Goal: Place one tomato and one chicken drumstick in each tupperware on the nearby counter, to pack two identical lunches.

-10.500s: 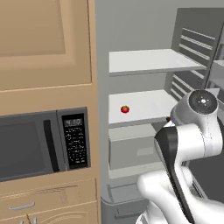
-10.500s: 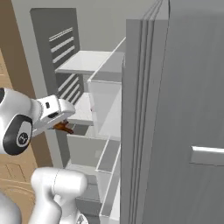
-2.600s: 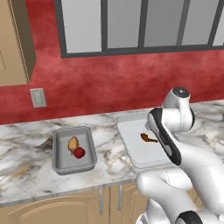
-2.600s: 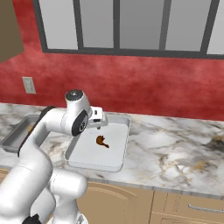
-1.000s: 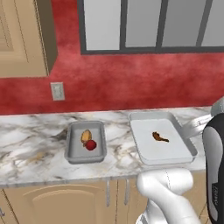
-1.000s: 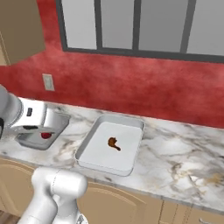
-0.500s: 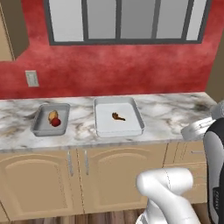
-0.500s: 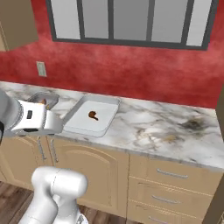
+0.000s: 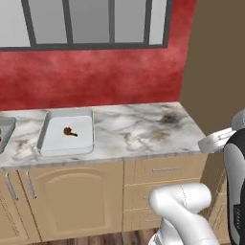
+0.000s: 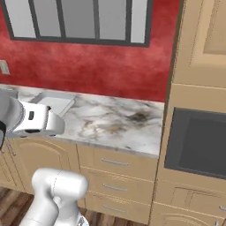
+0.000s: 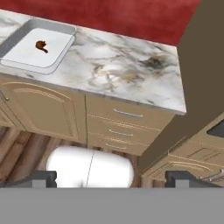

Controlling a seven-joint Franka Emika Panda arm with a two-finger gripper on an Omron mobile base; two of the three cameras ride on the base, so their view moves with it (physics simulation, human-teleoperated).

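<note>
So the small brown chicken drumstick (image 9: 70, 131) is lying alone in the shallow white rectangular tupperware tray (image 9: 52, 144), which sits on the long white-grey marble counter with dark veining (image 9: 139, 131) over tan wooden cabinets with silver handles (image 9: 67, 201). The robot's two-finger gripper (image 11: 112, 178) has its dark tips spread wide apart, holding nothing, well away from the tray.

The desk (image 9: 143, 131) was white-grey marble with dark brown and black veins, plus one darker smudgy patch near its far end, and it sat on light tan wood cabinets (image 9: 72, 201) with silver handles. On it was a pale grey-white tray (image 9: 67, 143) with a small brown drumstick (image 9: 70, 131) inside. The wall (image 9: 95, 76) behind was mottled red, and the window (image 9: 91, 21) had dark frames around greyish panes.
</note>
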